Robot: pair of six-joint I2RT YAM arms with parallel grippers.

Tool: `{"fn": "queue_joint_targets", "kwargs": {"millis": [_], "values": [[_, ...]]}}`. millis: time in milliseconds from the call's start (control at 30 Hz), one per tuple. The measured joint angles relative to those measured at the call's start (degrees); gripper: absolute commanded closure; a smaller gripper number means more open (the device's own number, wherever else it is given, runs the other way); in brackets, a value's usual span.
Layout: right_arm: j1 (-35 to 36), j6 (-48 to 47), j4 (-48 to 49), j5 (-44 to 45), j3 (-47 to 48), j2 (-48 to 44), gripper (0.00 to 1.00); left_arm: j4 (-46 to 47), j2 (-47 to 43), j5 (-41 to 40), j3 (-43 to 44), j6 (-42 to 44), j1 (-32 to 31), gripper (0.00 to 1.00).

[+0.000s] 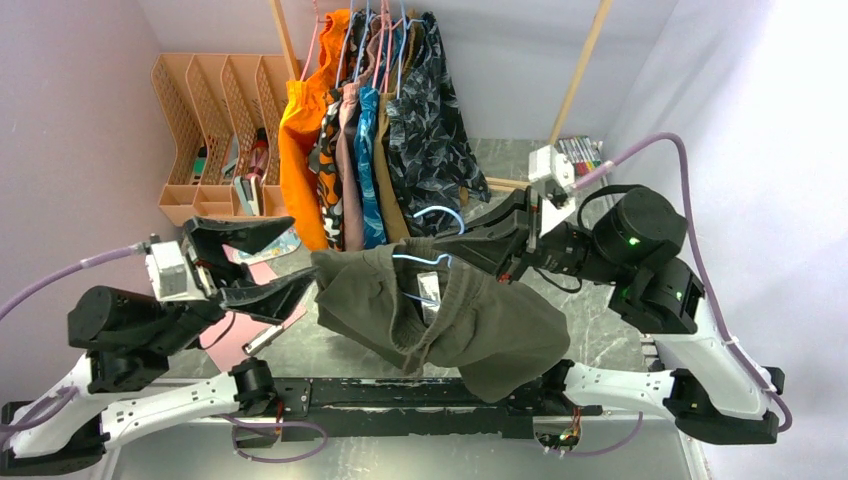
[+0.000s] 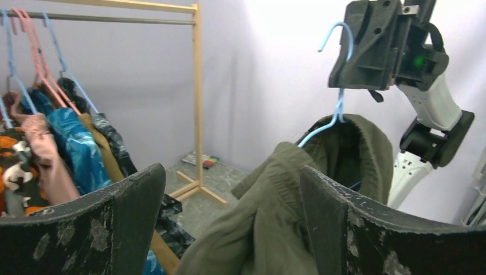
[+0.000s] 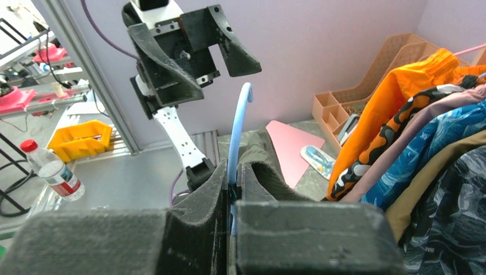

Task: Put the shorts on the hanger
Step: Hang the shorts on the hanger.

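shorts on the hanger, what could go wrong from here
1. The shorts hang bunched and lopsided on the hanger, and the left gripper is open, not holding them, so they may slide off.
2. The right gripper pinches only the thin wire near the hook, so the hanger could twist.
3. The rack is crowded; hanging it there could snag.

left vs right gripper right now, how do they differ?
Left gripper stands wide open, empty; right gripper is shut on the light-blue hanger.
Left gripper sits beside the olive shorts; right gripper carries them, draped on the hanger.
Both point toward the shorts.
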Motion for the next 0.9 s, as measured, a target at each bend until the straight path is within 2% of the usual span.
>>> {"fn": "queue_joint_targets", "kwargs": {"millis": [167, 300, 500, 700, 900], "values": [[0.00, 0.81, 1.97, -1.51, 0.00, -1.62, 1.00, -3.19, -0.22, -1.38, 3.26, 2.58, 0.00, 0.06], [0.00, 1.62, 4.02, -3.56, -0.02, -1.81, 1.00, -6.86, 6.05, 3.65, 11.52, 5.42, 0.00, 0.00], [0.00, 2.78, 6.60, -6.14, -1.27, -1.90, 1.00, -14.71, 17.79, 15.63, 22.43, 9.11, 0.00, 0.01], [0.00, 2.95, 6.58, -7.82, -1.44, -1.88, 1.00, -24.13, 25.31, 23.32, 26.05, 11.65, 0.00, 0.00], [0.00, 2.80, 6.19, -8.92, -1.57, -1.60, 1.00, -27.45, 28.70, 27.04, 27.80, 13.22, 0.00, 0.06]]}}
